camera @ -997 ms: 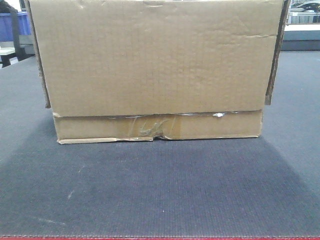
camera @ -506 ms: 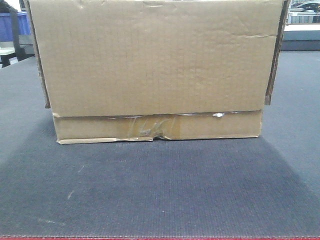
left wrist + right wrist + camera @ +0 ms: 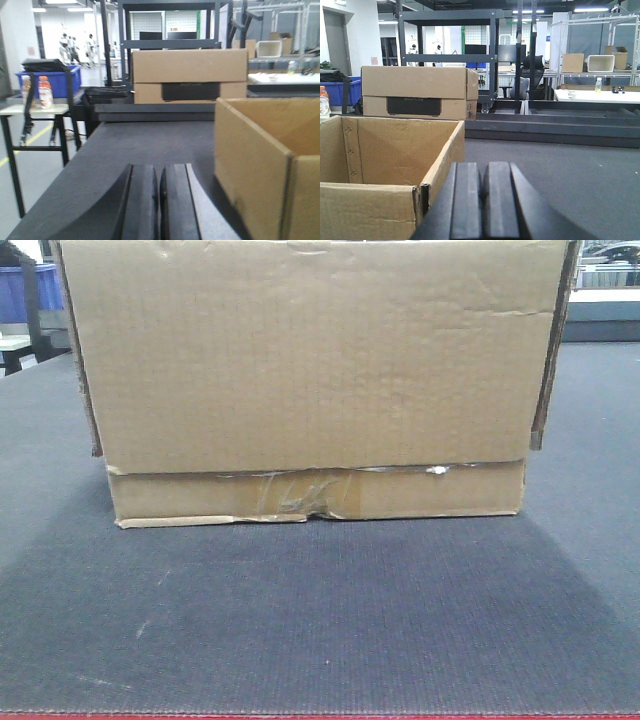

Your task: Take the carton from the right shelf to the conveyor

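The conveyor (image 3: 320, 630) is a wide, flat, dark grey belt with a fine woven texture and a thin red strip along its near edge. The carton (image 3: 310, 380) rests directly on the belt, open side up, its narrow bottom strip in contact with the surface. The carton sits to the right of the left gripper (image 3: 159, 205) and to the left of the right gripper (image 3: 482, 205), just beside each. Ahead of both grippers, a second box (image 3: 417, 92) with a dark label stands at the far end, apparently on a raised surface beyond the belt.
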Robot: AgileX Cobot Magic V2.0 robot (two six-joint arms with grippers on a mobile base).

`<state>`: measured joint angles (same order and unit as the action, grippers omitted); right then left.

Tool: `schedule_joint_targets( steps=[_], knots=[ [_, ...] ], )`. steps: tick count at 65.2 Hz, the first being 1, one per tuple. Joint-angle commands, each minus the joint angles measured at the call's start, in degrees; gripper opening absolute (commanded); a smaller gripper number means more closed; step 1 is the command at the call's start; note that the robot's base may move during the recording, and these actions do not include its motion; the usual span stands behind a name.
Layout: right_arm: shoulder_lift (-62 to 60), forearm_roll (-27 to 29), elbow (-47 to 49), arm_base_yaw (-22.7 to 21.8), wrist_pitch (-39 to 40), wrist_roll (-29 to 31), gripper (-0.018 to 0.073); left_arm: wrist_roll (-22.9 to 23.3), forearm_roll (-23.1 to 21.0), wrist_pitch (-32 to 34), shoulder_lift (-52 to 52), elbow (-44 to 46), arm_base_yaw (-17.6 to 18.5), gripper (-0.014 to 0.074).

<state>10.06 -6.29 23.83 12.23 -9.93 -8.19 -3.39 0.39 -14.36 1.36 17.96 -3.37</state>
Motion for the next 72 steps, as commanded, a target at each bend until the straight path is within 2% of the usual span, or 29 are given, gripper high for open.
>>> schedule_joint_targets(
  steps=[1,7,16,20,72],
  knots=[
    [-0.25,-0.68,0.00,-0.19,1.45,0.33,-0.0070,-2.02,-1.51,5.67,-1.36,-5.67,-0.70,0.0020],
    [-0.38,-0.68,0.00,-0.19,1.43,0.33,-0.0070,-2.02,-1.39,11.58,-1.36,-12.96,-0.70,0.0020],
    [-0.38,-0.68,0.00,-0.19,1.43,0.33,-0.0070,-2.02,-1.51,16.65,-1.36,-17.96,-0.70,0.0020],
    [-0.38,-0.68,0.00,-0.19,1.43,0.33,-0.0070,-2.02,-1.51,14.03,-1.36,-17.96,-0.70,0.0020],
    [-0.38,-0.68,0.00,-0.19,1.43,0.33,-0.0070,-2.02,-1.51,14.03,-1.36,-17.96,-0.70,0.0020]
  ],
)
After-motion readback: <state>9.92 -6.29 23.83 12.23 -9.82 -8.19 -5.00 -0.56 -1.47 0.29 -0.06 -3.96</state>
